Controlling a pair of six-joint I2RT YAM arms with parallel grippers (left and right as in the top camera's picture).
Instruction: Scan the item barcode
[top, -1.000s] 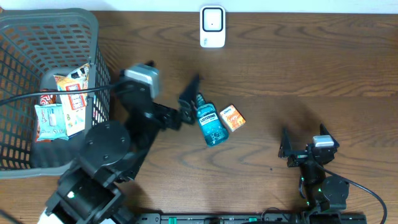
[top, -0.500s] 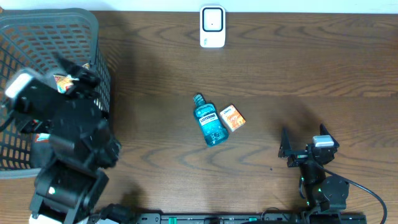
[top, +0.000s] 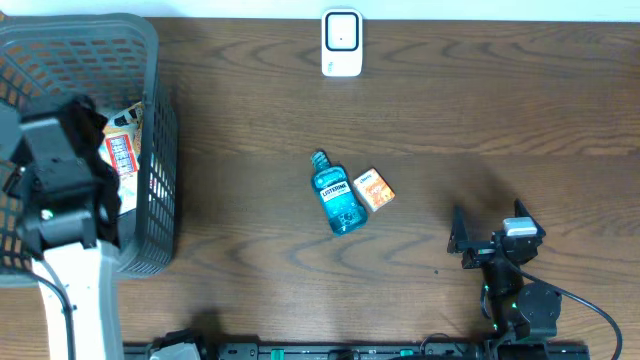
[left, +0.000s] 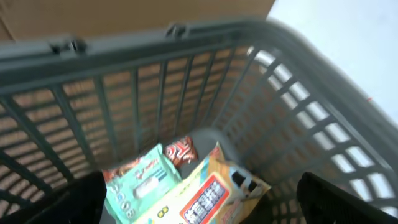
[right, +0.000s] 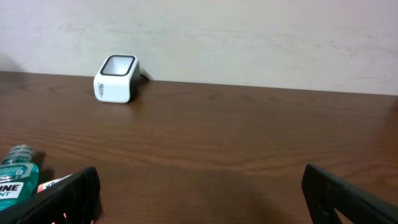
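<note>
The blue mouthwash bottle (top: 337, 195) lies mid-frame on the brown wooden table (top: 500, 120), a small orange box (top: 375, 189) just beside it, the white barcode scanner (top: 342, 43) at top centre. The left gripper (left: 208, 199) hangs over the grey plastic mesh basket (top: 150, 60) at left, jaws apart and empty; the right gripper (right: 208, 196), lower right, likewise.
</note>
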